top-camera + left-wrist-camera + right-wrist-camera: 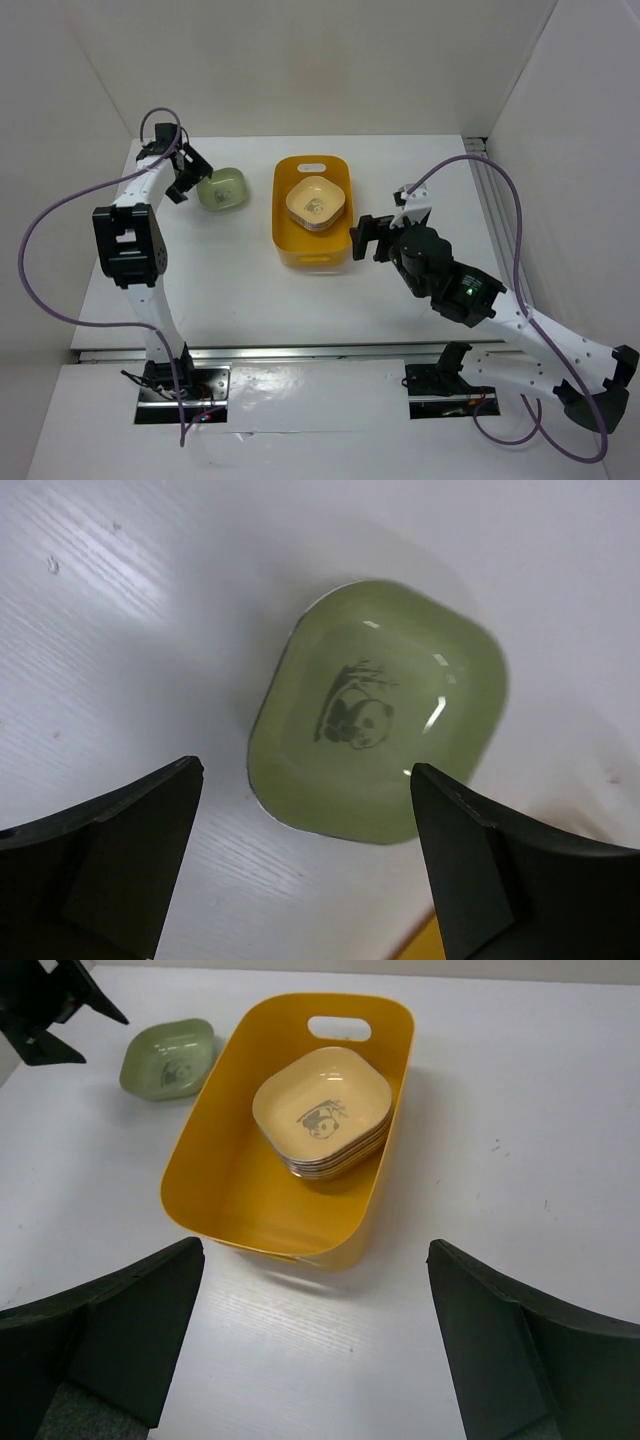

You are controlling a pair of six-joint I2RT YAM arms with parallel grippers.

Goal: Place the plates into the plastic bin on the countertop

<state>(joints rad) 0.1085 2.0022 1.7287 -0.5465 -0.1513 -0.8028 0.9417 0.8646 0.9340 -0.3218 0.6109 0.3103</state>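
Green panda-print plate lies before the left gripper, jaws spread; right gripper gapes too.

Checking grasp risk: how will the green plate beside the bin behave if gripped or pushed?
The green plate looks rigid and glossy, so it may slip in a grip. Shallow and low on the countertop, it would probably slide, not tip.
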